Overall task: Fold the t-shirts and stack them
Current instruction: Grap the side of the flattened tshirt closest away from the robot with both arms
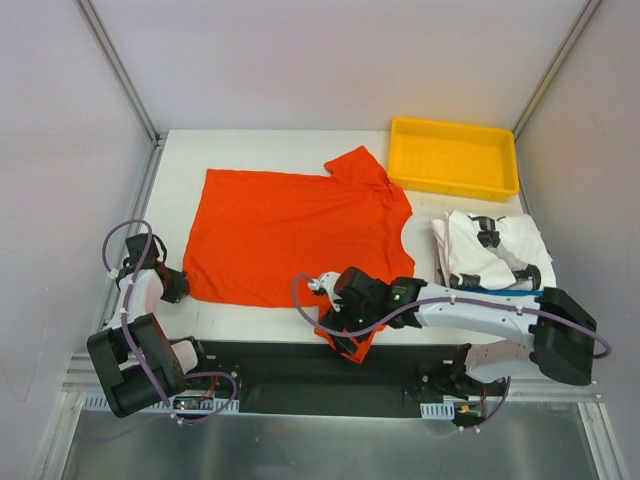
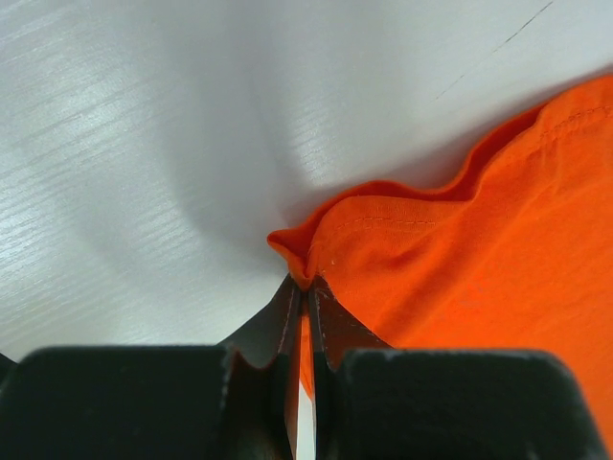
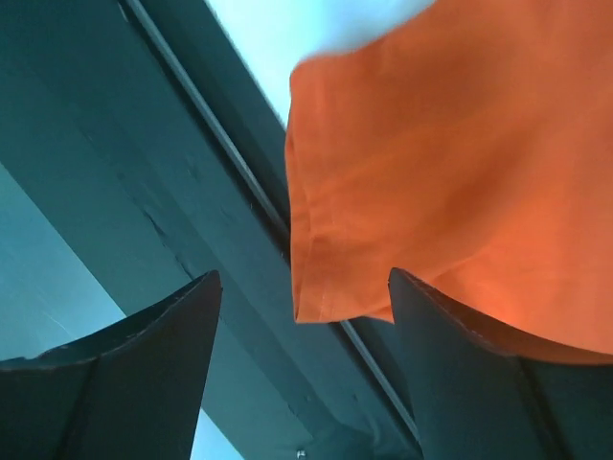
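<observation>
The orange-red t-shirt [image 1: 290,235] lies spread flat on the white table. My left gripper [image 1: 184,285] sits at the shirt's near left corner. In the left wrist view it [image 2: 305,287] is shut on that hem corner [image 2: 299,251]. One orange sleeve [image 1: 347,340] hangs over the table's front edge. My right gripper [image 1: 338,322] is right at it. In the right wrist view it [image 3: 305,292] is open, with the sleeve end [image 3: 383,259] hanging between the fingers. A white t-shirt with dark marks [image 1: 490,250] lies folded at the right. A bit of blue cloth shows under it.
A yellow plastic tray [image 1: 455,180] stands at the back right, close to the orange shirt's far sleeve. A black rail [image 1: 300,365] runs along the table's front edge under the right gripper. White walls enclose the table on the left, the right and the back.
</observation>
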You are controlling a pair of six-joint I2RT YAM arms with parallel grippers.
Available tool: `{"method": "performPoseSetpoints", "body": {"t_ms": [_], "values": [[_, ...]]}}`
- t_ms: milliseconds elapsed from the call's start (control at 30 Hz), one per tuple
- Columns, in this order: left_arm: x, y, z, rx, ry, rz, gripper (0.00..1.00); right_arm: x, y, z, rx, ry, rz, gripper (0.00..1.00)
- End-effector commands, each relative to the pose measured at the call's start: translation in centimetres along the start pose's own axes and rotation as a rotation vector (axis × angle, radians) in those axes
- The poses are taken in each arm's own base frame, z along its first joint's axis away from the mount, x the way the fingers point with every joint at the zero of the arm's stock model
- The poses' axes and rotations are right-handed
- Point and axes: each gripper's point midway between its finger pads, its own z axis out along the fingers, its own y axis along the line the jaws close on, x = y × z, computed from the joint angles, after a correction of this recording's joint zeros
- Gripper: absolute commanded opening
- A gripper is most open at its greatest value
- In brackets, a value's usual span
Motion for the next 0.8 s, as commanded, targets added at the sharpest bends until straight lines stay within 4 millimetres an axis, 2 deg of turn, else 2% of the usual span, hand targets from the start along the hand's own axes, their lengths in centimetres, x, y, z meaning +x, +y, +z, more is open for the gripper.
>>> {"method": "performPoseSetpoints", "body": {"t_ms": [0,33,133,233,300,433,567,700,767], "values": [[0.0,0.1,0.0,0.013,-0.006,0.035,0.0,1.4,1.3,0.2,-0.009,0.121,-0.027,0.72],[0.0,0.1,0.0,0.012,-0.005,0.038,0.0,2.4,1.7,0.7,-0.001,0.172,-0.043,0.7],[0.0,0.0,0.1,0.015,-0.003,0.043,0.0,3.3,1.5,1.7,0.059,0.238,-0.043,0.68],[0.0,-0.2,0.0,0.02,-0.001,0.046,0.0,4.0,0.3,2.4,0.143,0.279,-0.009,0.62],[-0.1,-0.2,0.0,0.024,-0.001,0.046,0.0,4.3,-0.3,2.7,0.174,0.291,-0.001,0.53],[-0.1,-0.3,-0.1,0.027,-0.005,0.047,0.0,5.7,-2.4,2.8,0.297,0.347,0.02,0.5],[-0.2,-0.3,-0.1,0.027,-0.006,0.043,0.0,6.6,-2.6,3.4,0.308,0.381,0.03,0.45],[-0.2,-0.3,-0.1,0.028,-0.005,0.043,0.0,6.0,-2.8,3.6,0.326,0.366,0.031,0.15],[-0.2,-0.4,-0.2,0.033,-0.009,0.043,0.0,5.6,-2.7,3.5,0.324,0.349,0.032,0.06]]}}
